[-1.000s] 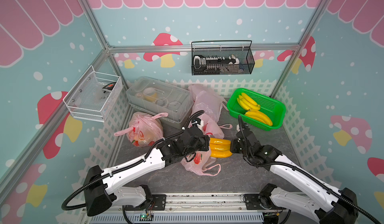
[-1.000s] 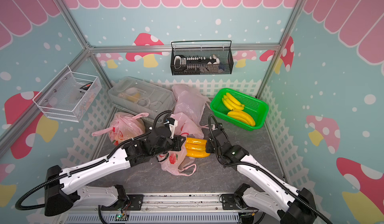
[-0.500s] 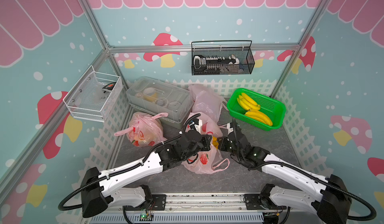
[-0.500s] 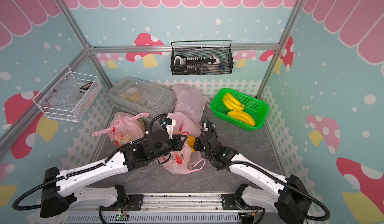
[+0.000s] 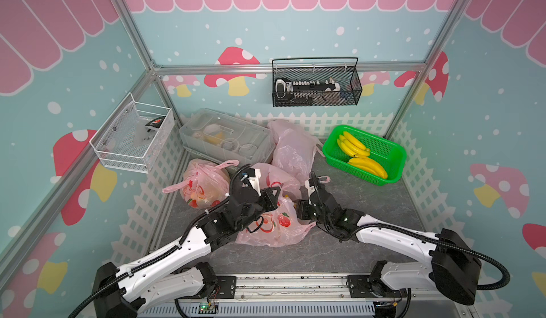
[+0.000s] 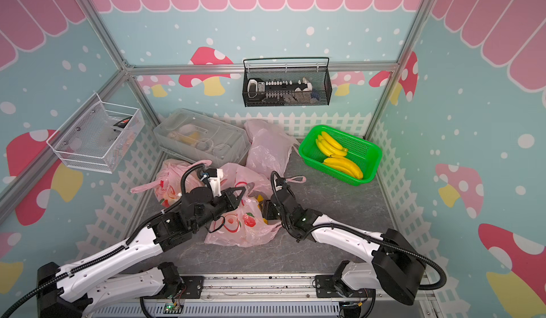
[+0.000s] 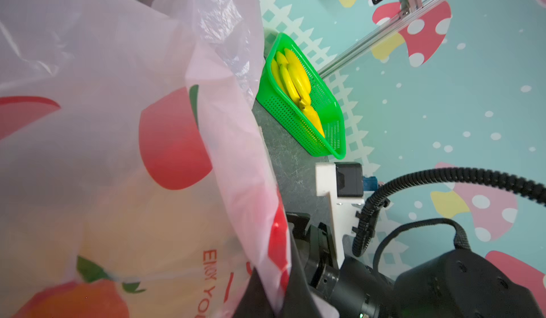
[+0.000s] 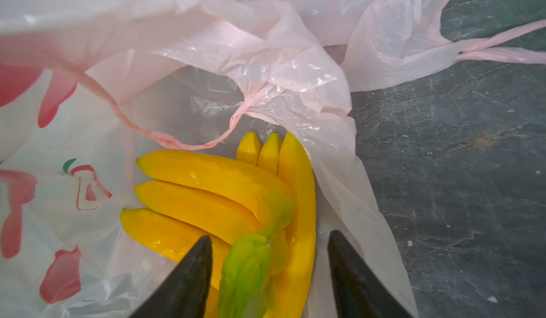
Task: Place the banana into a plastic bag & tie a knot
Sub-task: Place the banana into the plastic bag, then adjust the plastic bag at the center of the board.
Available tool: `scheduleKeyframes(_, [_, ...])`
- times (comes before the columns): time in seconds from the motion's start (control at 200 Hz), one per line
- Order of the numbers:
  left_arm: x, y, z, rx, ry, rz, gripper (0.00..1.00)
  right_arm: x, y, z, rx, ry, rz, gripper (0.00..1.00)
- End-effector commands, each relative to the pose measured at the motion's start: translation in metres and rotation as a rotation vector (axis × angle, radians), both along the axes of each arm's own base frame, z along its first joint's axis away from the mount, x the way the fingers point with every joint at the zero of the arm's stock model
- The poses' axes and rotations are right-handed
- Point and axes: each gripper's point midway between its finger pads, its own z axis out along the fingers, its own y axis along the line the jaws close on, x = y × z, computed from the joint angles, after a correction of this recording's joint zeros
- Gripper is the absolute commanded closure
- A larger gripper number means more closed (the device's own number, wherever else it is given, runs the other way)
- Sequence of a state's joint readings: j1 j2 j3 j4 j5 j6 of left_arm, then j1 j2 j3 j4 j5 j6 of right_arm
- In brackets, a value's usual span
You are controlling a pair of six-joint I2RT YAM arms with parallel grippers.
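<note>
Grey stone-look tabletop (image 5: 369,213) inside a teal, mushroom-papered booth. At centre, plastic bag (image 5: 274,228), mouth facing 3 o'clock. Pinched tight on its upper rim, toward 12 o'clock: left gripper (image 5: 276,194), likely there to prop the mouth open. Just inside that mouth: banana (image 8: 212,189) bunch, lying on the film, green stem (image 8: 248,260) outward. Astride the stem, jaws spread and seemingly gripping nothing: right gripper (image 8: 269,235), which reads as a release. Knot not yet tied. Spare fruit in green basket (image 5: 381,149) at 2 o'clock.

Bright even light, soft shadows
</note>
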State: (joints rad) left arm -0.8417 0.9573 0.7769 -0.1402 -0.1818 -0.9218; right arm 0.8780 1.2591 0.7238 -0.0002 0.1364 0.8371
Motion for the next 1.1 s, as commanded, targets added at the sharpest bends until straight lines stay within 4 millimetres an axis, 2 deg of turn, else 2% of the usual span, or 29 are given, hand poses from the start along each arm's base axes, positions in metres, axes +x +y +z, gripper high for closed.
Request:
scheduleKeyframes(0.0, [-0.003,0.013,0.014,-0.028,-0.042,-0.014,1.00,0.000,-0.010,0.025,-0.057,-0.105,0.039,0.30])
scheduleKeyframes(0.15, [-0.008,0.025,0.019,0.004,-0.083,-0.065,1.00,0.004,-0.021,0.054,-0.099,-0.218,0.085,0.30])
scheduleKeyframes(0.28, [-0.018,0.025,0.019,0.057,-0.119,-0.138,1.00,0.003,-0.006,0.069,-0.141,-0.315,0.212,0.36])
scheduleKeyframes(0.355, [-0.023,0.026,0.015,0.090,-0.126,-0.171,1.00,0.008,0.001,0.061,-0.177,-0.319,0.240,0.35])
scheduleKeyframes(0.495, [-0.024,0.037,-0.004,0.170,-0.084,-0.159,1.00,0.022,0.011,0.030,-0.249,-0.277,0.243,0.30])
scheduleKeyframes(0.555, [-0.024,0.040,-0.011,0.192,-0.070,-0.159,1.00,0.029,0.013,0.023,-0.274,-0.273,0.235,0.29])
scheduleKeyframes(0.805, [-0.027,0.052,-0.023,0.255,-0.055,-0.145,1.00,0.062,0.029,0.022,-0.282,-0.295,0.243,0.28])
scheduleKeyframes(0.916, [-0.028,0.054,-0.026,0.269,-0.051,-0.140,1.00,0.071,0.038,0.028,-0.255,-0.327,0.266,0.28])
scheduleKeyframes(1.096, [-0.027,0.057,-0.026,0.274,-0.052,-0.133,1.00,0.084,0.049,0.023,-0.305,-0.350,0.309,0.27])
